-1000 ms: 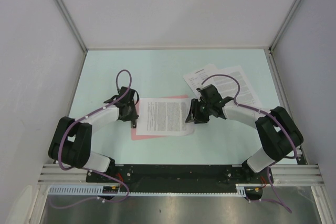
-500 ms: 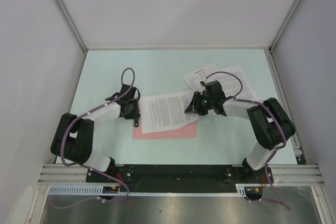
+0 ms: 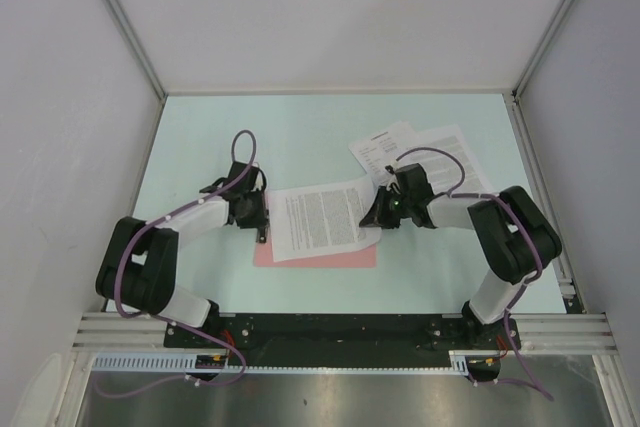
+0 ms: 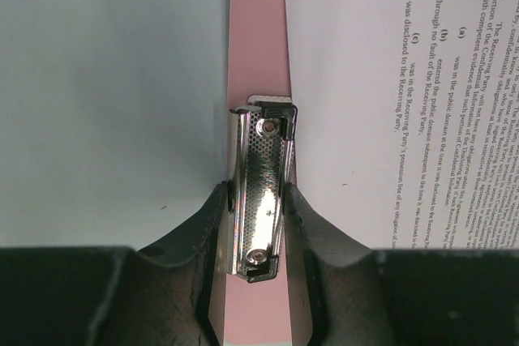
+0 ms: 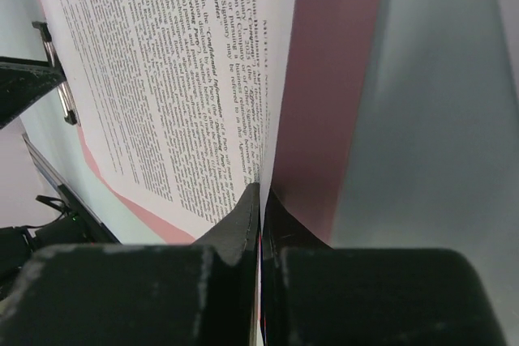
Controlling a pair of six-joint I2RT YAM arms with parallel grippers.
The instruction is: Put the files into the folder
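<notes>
Now the left gripper (image 4: 256,200) is squeezing the metal clip (image 4: 263,160) at the left end of the pink folder (image 4: 255,30), one finger pressing on each side. One printed sheet (image 3: 320,217) is lying a bit crooked over the folder, its left edge just beside the clip. The right gripper (image 5: 261,198) is pinching that sheet's right edge tight. More sheets (image 3: 440,162) are lying far right on the table (image 3: 300,127). If the clip snaps down too soon, or the thin paper bends, the sheet may be going in crooked or crumpling.

Left arm (image 3: 185,219) & right arm (image 3: 452,213): white links w/ chunky black joint housings. Purple cable (image 3: 243,139) loops along each; fingers (image 4: 186,245) matte black.
</notes>
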